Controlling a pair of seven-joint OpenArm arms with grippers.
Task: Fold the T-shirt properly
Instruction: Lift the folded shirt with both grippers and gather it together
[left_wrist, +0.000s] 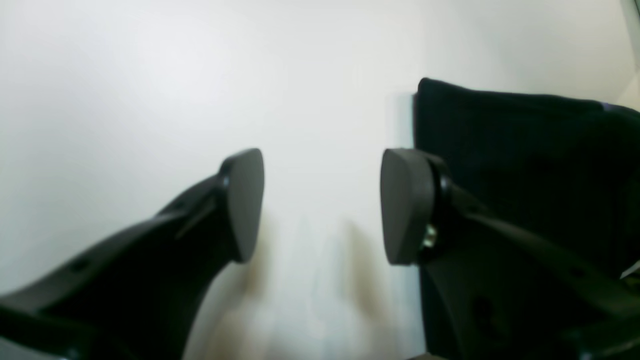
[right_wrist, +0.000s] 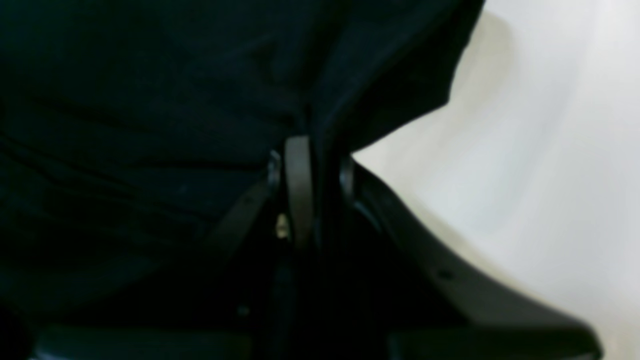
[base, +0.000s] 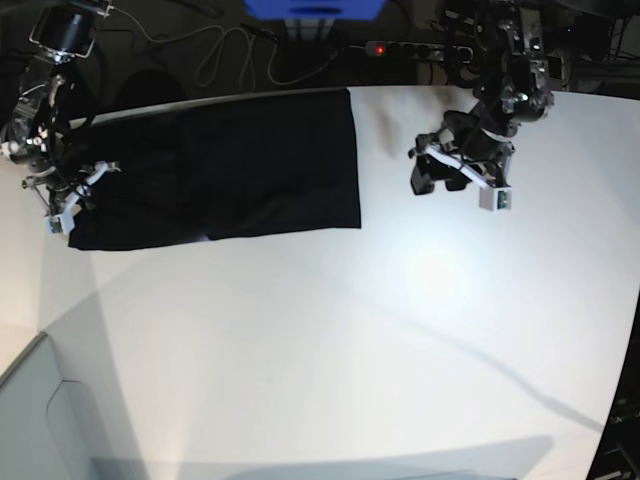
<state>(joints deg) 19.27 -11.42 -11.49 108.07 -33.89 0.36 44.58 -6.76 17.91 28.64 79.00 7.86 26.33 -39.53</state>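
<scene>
The shirt (base: 215, 170) lies in a long band at the table's (base: 400, 330) far edge. Right gripper (right_wrist: 320, 165) pinches its end — mid-fold, seemingly. Left gripper (left_wrist: 322, 205), spread and empty, hovers beside the shirt's other end — next, carry the pinched end across.

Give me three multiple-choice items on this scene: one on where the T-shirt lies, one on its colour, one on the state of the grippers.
1. Where on the table does the T-shirt lie in the base view?
A. far left part
B. near right corner
C. near middle

2. What colour is the side of the T-shirt that shows?
A. white
B. black
C. red

3. Which gripper is shut on the T-shirt?
A. left gripper
B. right gripper
C. neither

Answers:
1. A, the cloth spreads from the table's far edge at the left.
2. B, only plain black cloth shows.
3. B, its jaws pinch black cloth in the right wrist view, while the left gripper's jaws stand apart over bare table.
</scene>
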